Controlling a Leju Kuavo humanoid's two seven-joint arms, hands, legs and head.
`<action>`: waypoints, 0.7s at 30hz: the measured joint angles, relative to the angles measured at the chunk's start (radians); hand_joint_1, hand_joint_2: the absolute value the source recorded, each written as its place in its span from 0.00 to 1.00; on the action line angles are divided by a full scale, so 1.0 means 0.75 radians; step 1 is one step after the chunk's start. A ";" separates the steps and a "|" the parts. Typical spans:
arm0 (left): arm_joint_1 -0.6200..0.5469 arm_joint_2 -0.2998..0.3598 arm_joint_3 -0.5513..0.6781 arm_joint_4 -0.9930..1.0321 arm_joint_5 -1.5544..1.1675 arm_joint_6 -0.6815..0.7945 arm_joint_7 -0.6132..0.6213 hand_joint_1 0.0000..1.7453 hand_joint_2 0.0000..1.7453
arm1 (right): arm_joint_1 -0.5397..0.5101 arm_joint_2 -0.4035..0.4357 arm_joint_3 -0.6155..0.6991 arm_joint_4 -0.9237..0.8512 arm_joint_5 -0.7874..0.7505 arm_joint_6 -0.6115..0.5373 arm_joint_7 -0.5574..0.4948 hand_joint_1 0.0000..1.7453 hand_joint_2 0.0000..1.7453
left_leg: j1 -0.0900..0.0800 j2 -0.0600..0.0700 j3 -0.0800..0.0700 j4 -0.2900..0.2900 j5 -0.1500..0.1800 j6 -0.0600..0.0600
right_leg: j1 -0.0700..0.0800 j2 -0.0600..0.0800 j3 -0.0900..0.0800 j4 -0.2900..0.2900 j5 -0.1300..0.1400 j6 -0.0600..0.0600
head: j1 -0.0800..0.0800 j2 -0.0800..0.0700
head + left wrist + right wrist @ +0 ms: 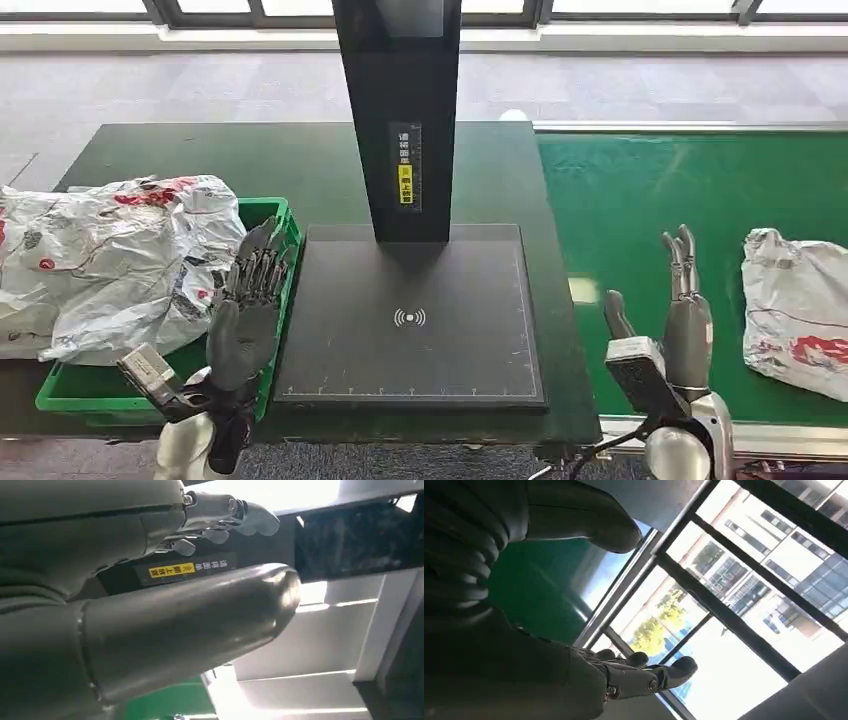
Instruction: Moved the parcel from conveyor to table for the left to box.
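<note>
Scanner pad (410, 320) dead centre on table (200, 150), bin (270, 215) stuffed with bags (120, 260) left, parcel (797, 310) on conveyor (650, 190) right.

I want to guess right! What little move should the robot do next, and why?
Probably slide the right hand sideways toward the white parcel on the green conveyor. That hand is open, holds nothing and stands beside the parcel, apart from it, and the black pad is bare.

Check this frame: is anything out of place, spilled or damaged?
One thing stands out: the crumpled parcels are heaped well above the green bin and spill over its far and outer edges onto the table. The parcel on the belt lies flat and untouched. Nothing looks damaged.
</note>
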State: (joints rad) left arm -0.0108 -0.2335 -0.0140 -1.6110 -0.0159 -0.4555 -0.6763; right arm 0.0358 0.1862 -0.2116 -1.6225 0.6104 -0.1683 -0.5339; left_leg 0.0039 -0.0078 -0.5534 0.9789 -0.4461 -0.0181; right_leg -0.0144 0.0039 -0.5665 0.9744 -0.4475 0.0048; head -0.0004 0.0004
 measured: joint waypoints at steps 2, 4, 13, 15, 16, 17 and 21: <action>0.000 0.000 -0.018 0.004 -0.071 0.015 -0.009 0.00 0.00 | -0.021 -0.001 -0.042 0.052 0.005 0.010 0.047 0.00 1.00 | 0.000 0.000 0.000 0.000 0.000 0.000 | 0.000 0.000 0.000 0.000 0.000 0.000 | 0.000 0.000; 0.000 0.000 -0.036 0.004 -0.121 0.040 -0.015 0.00 0.00 | -0.045 -0.001 -0.099 0.119 0.016 0.008 0.074 0.00 1.00 | 0.000 0.000 0.000 0.000 0.000 0.000 | -0.001 0.000 0.001 0.000 0.000 0.000 | 0.000 -0.001; -0.011 0.004 -0.072 0.035 -0.189 0.089 -0.020 0.00 0.00 | -0.202 -0.100 -0.375 0.540 0.324 -0.151 0.251 0.00 1.00 | -0.001 0.000 0.000 0.001 0.001 0.001 | -0.002 0.000 0.001 0.000 0.002 0.002 | 0.000 0.000; -0.010 0.005 -0.072 0.044 -0.189 0.091 -0.026 0.00 0.00 | -0.221 -0.128 -0.412 0.608 0.348 -0.166 0.260 0.00 1.00 | -0.001 -0.001 0.000 0.001 0.001 0.001 | -0.002 0.000 0.001 0.000 0.002 0.002 | 0.000 0.000; -0.010 0.006 -0.072 0.048 -0.189 0.092 -0.027 0.00 0.00 | -0.232 -0.140 -0.421 0.639 0.371 -0.179 0.277 0.00 1.00 | -0.001 0.000 0.000 0.001 0.001 0.001 | -0.002 0.000 0.001 0.000 0.002 0.002 | 0.000 -0.001; -0.010 0.006 -0.073 0.052 -0.189 0.091 -0.029 0.00 0.00 | -0.244 -0.150 -0.428 0.670 0.409 -0.196 0.304 0.00 1.00 | -0.001 0.000 0.000 0.001 0.001 0.001 | -0.002 0.000 0.000 0.000 0.002 0.002 | 0.000 -0.001; -0.010 0.007 -0.074 0.069 -0.189 0.097 -0.030 0.00 0.00 | -0.301 -0.204 -0.459 0.794 0.571 -0.242 0.398 0.00 1.00 | -0.001 0.000 -0.001 0.001 0.001 0.001 | -0.002 0.000 0.000 0.000 0.002 0.002 | 0.000 0.000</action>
State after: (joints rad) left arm -0.0185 -0.2281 -0.0698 -1.5591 -0.1579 -0.3830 -0.6989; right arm -0.1898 0.0333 -0.5562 -1.0267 1.0386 -0.3498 -0.2355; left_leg 0.0032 -0.0076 -0.5539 0.9795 -0.4454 -0.0170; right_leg -0.0155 0.0043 -0.5664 0.9744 -0.4460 0.0064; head -0.0004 0.0003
